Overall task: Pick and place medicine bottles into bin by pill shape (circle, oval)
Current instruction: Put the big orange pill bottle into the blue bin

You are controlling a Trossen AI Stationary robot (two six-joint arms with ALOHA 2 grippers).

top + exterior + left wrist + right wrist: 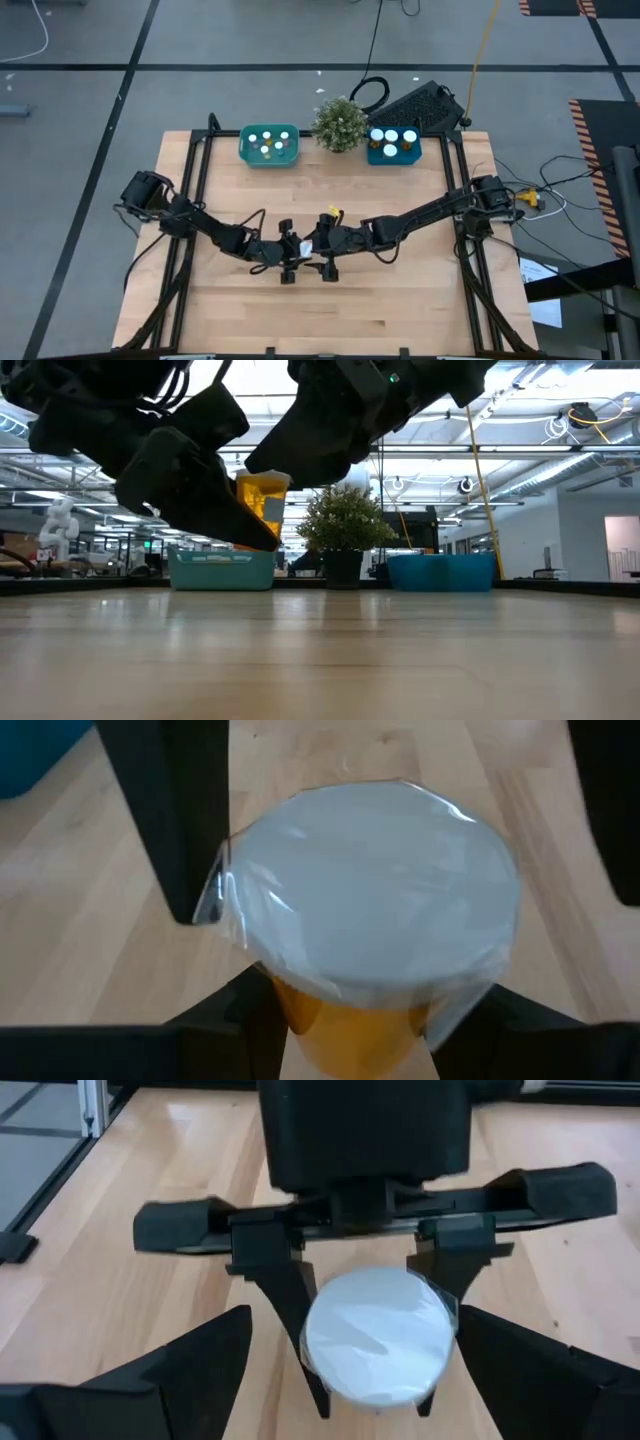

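One medicine bottle (365,890), amber body under a round white cap wrapped in clear film, hangs over the middle of the table. My left gripper (290,266) is shut on it. My right gripper (326,262) faces it from the other side, open, its fingers (170,820) standing wide on either side of the bottle without touching. In the low view the amber body (262,500) shows between the two dark grippers, well above the tabletop. My left gripper pinches the bottle between its two fingers (290,1305), one on each side, at the amber body just under the cap (345,1020). The fingers slant down from the table's left. The bottle is lifted clear of the table, cap upward.
At the far edge stand a teal bin (269,146) and a blue bin (393,146), each holding several white-capped bottles, with a green potted plant (339,123) between them. Bare wooden tabletop (400,300) lies around and in front of the grippers.
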